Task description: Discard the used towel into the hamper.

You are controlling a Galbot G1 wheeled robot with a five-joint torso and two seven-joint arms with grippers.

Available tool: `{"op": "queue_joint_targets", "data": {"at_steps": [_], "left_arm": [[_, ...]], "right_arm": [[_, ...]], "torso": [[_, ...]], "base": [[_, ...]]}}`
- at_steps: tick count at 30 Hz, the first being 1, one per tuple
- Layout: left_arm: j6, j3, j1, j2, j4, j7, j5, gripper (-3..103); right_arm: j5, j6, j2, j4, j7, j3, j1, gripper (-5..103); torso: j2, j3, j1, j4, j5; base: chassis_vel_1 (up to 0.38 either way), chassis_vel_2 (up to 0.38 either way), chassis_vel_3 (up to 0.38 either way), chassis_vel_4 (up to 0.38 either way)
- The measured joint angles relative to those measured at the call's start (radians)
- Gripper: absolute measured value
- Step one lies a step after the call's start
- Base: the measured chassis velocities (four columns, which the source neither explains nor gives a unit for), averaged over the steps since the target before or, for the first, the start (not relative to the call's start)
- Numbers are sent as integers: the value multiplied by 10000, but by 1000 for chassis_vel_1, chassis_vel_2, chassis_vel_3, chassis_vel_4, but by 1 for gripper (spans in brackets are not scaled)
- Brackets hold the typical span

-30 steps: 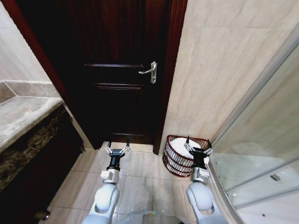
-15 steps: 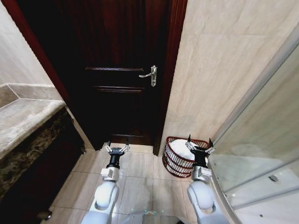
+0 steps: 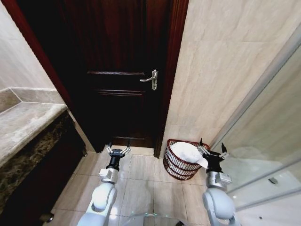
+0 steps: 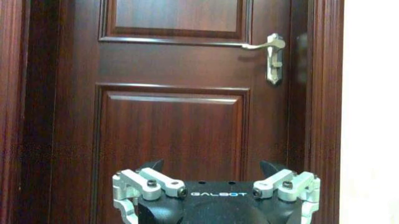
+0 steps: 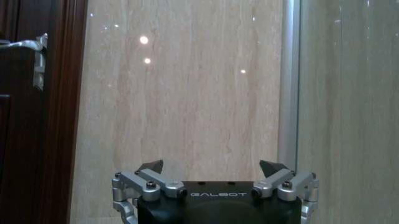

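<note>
Head view: one hamper [image 3: 181,160], dark red-brown wire, on the floor at about 5 o'clock from the middle of the picture, in the corner where the wall meets the door frame. One white towel [image 3: 187,151] inside it, heaped above the rim and draped over the side nearest the right gripper [image 3: 211,147]. That gripper just beside the hamper at its 3 o'clock, jaws spread wide and empty, tips pointing up. Left gripper [image 3: 118,147] at about 9 o'clock from the hamper, well apart from it, over the floor before the door, jaws likewise wide and empty.

Left wrist view: one dark panelled wooden door [image 4: 174,93] straight ahead, with one silver lever handle [image 4: 269,53] at roughly 1 o'clock. Left gripper [image 4: 213,167] at 6 o'clock, both fingertips parted wide, nothing between them. Neither hamper nor towel here.

Right wrist view: beige stone wall [image 5: 181,102] ahead, a strip of the dark door frame [image 5: 65,107] at 9 o'clock, an upright metal rail [image 5: 288,79] edging a glass panel [image 5: 349,102] at 3 o'clock. Right gripper [image 5: 212,165] at 6 o'clock, fingertips wide apart and empty.

Counted in all: two grippers, one hamper, one towel, one door, one handle.

Room: a bathroom. Floor of pale square tiles [image 3: 138,181]. A stone counter [image 3: 23,122] over dark cabinetry at 9 o'clock in the head view; the curved glass shower enclosure [image 3: 263,160] at 4 o'clock.
</note>
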Motion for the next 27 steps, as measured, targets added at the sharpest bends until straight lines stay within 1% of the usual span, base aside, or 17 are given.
{"op": "queue_joint_targets", "data": {"at_steps": [2, 3, 5, 7, 9, 14, 16, 18, 21, 22, 24, 27], "left_arm": [[60, -21, 53, 18, -109, -7, 21, 100], [60, -21, 53, 18, -109, -7, 21, 100], [166, -59, 64, -43, -218, -46, 72, 100], [223, -70, 63, -63, -257, -66, 93, 100], [471, -123, 64, -108, -459, -145, 174, 100], [633, -335, 86, -74, -682, -203, 278, 100], [733, -636, 80, 12, -804, -200, 195, 100], [740, -699, 73, 49, -815, -198, 159, 100], [787, -1179, 73, 306, -885, -190, -134, 100], [787, -1179, 73, 306, -885, -190, -134, 100], [845, -1592, 97, 365, -950, -185, -391, 100], [860, -1802, 37, 350, -911, -188, -459, 100]], "right_arm": [[4, 119, 174, 125, -391, 237, -185, 100], [4, 119, 174, 125, -391, 237, -185, 100], [46, 149, 250, 273, -615, 331, -309, 100], [55, 149, 251, 304, -634, 333, -326, 100], [72, 134, 236, 481, -655, 313, -365, 100], [72, -51, 225, 785, -759, 279, -413, 100], [99, -173, 177, 941, -815, 237, -420, 100], [114, -194, 167, 955, -818, 228, -412, 100], [257, -371, 76, 1110, -819, 244, -326, 100], [257, -371, 76, 1110, -819, 244, -326, 100], [418, -525, -142, 1151, -827, 337, -268, 100], [383, -483, -188, 987, -817, 430, -140, 100]], "torso": [[139, 83, 57, 1, 0], [139, 83, 57, 1, 0], [285, 167, 118, 1, 0], [312, 183, 130, 0, 0], [453, 263, 193, 1, 0], [654, 380, 279, 1, 0], [791, 458, 335, 1, 0], [819, 474, 347, 1, 0], [1007, 575, 436, 1, 0], [1007, 575, 436, 1, 0], [1150, 656, 499, 1, 0], [1246, 710, 538, 4, 1]], "base": [[0, 0, 0, 0], [0, 0, 0, 0], [0, 0, 0, 0], [0, 0, 0, 0], [0, 0, 0, 0], [0, 0, 0, 0], [0, 0, 0, 0], [0, 0, 0, 0], [0, 0, 0, 0], [0, 0, 0, 0], [0, 0, 0, 0], [0, 0, 0, 0]]}}
